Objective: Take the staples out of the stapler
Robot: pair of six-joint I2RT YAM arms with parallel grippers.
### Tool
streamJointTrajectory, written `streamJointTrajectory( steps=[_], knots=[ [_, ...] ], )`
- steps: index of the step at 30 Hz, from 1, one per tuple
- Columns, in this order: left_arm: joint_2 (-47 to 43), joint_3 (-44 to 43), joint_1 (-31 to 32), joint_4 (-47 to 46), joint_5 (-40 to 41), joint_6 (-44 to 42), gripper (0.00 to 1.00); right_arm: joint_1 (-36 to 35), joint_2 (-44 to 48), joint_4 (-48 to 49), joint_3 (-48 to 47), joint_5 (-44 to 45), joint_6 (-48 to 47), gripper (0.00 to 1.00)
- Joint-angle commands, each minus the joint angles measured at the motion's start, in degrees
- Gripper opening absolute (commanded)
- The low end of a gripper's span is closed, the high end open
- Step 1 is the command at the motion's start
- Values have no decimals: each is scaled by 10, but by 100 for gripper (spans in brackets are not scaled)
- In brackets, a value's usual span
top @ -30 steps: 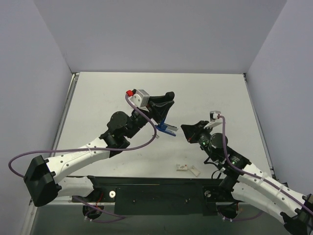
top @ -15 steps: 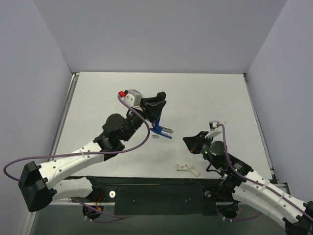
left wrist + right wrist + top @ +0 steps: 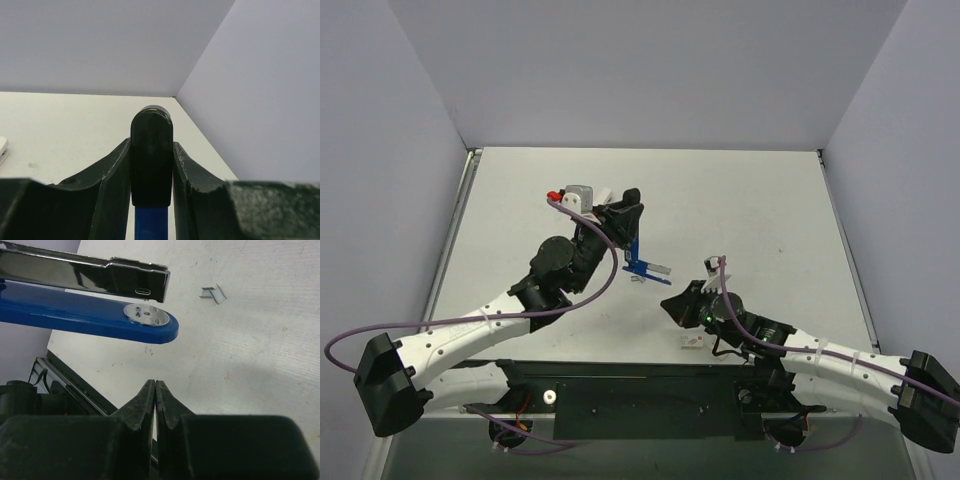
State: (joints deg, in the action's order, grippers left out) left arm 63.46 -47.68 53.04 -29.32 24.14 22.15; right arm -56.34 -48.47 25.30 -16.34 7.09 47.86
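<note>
Top external view: the white table point(image 3: 750, 200) lies under the left tool point(image 3: 628, 222), which grips the black front end of the raised top arm of the blue-and-chrome stapler point(image 3: 644, 263). The stapler is held out over the table, its rear in view below the fingers. The right tool point(image 3: 155, 390) is clenched on nothing, near the magazine's nose but apart from it. In the right wrist view the stapler is cut off at the left edge, and the inside of its chrome magazine point(image 3: 85, 270) cannot be seen. A few loose grey metal staples point(image 3: 212, 293) lie on the table.

walls point(image 3: 650, 70): plain lavender-grey, three sides | table point(image 3: 740, 190): white, faintly speckled | light: even, probably overhead
</note>
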Motion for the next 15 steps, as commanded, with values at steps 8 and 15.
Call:
streamJointTrajectory(
  steps=[8,15],
  knots=[
    [-62,36,-4,-33,25,102,0,-12,-52,66,-48,42,-39,0],
    [-109,72,-7,-12,0,149,0,-11,-41,47,-60,71,-79,0]
  ],
)
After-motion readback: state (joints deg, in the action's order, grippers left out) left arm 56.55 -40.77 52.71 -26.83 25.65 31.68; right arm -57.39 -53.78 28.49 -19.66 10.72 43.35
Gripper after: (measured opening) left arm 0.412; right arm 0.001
